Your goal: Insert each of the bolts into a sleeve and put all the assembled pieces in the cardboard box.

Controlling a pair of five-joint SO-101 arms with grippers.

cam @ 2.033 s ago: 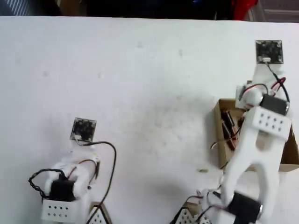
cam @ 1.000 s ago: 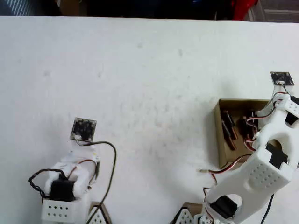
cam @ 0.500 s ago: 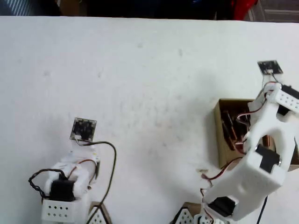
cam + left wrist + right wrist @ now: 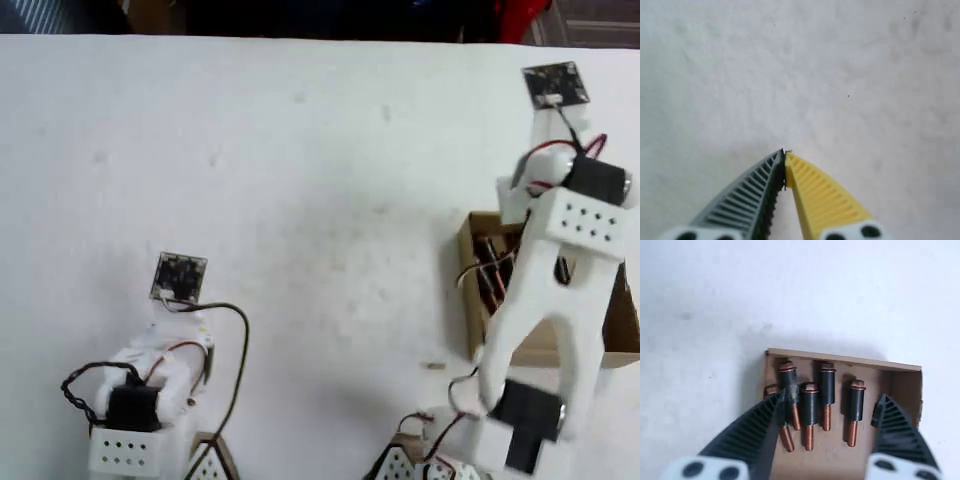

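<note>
Right fingers: the two black ribbed fingers (image 4: 757, 427) of my right gripper (image 4: 832, 399) are spread wide and carry nothing.
Beneath them: the shallow brown cardboard box (image 4: 867, 363), directly under the gap.
Box contents: copper threaded bolts (image 4: 809, 436), each pushed through a black cylindrical sleeve (image 4: 827, 387). I count four plainly, lying side by side. A fifth seems half hidden behind one finger.
Left fingers: the grey and yellow ribbed fingers (image 4: 812, 192) of my left gripper (image 4: 785, 155) are pressed together, tips touching, with nothing between them, above bare tabletop.
Right arm: in the high view the white right arm (image 4: 555, 290) stretches over the box, which sits at about 3 o'clock on the white table (image 4: 300, 170).
Left arm: the white left arm (image 4: 140, 400) is folded at about 7 o'clock, well apart from the box.
Loose bit: a small tan speck (image 4: 432, 365) lies on the table just off the box's corner, toward 7 o'clock. It is too small for me to name.
Done: I judge that every assembled piece I can see is in the box. I find no loose bolt or sleeve on the table.
Left: little or nothing, as far as I can tell, unless that speck is a part. I would check it.
</note>
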